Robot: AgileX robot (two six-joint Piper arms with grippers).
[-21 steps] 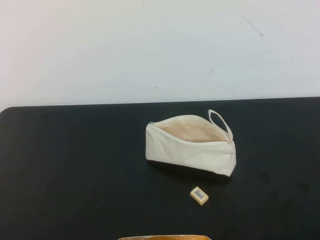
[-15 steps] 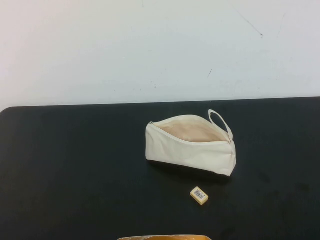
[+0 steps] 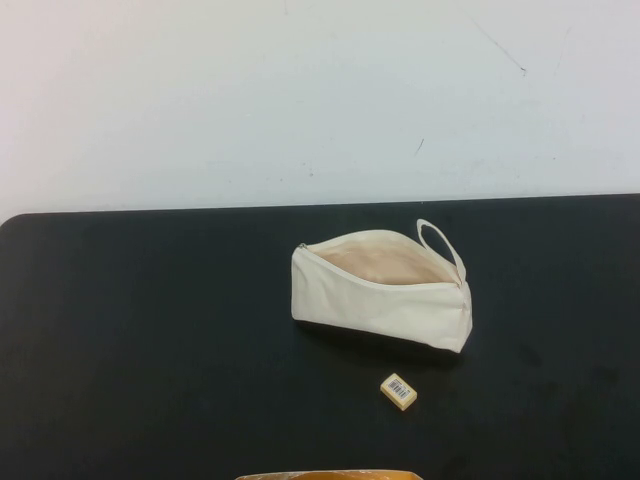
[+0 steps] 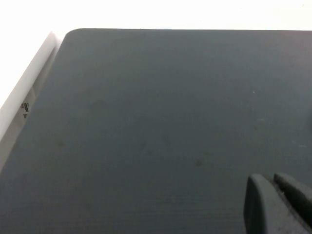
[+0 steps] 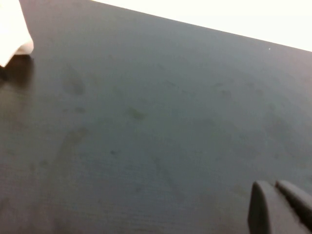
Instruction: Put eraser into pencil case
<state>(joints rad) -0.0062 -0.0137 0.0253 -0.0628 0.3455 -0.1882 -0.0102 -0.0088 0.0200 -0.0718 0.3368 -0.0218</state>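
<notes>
The pencil case (image 3: 385, 292) lies on the black table (image 3: 150, 330) right of centre, unzipped, its tan lining showing and its loop strap at the right end. A corner of it shows in the right wrist view (image 5: 12, 34). The eraser (image 3: 399, 390) lies flat on the table just in front of the case, barcode label up. Neither arm shows in the high view. My left gripper (image 4: 273, 183) is shut and empty over bare table near the table's corner. My right gripper (image 5: 274, 189) is shut and empty over bare table, well away from the case.
A white wall rises behind the table's far edge. An orange-yellow object (image 3: 330, 475) pokes in at the near edge of the high view. The table's rounded corner (image 4: 68, 36) and white border show in the left wrist view.
</notes>
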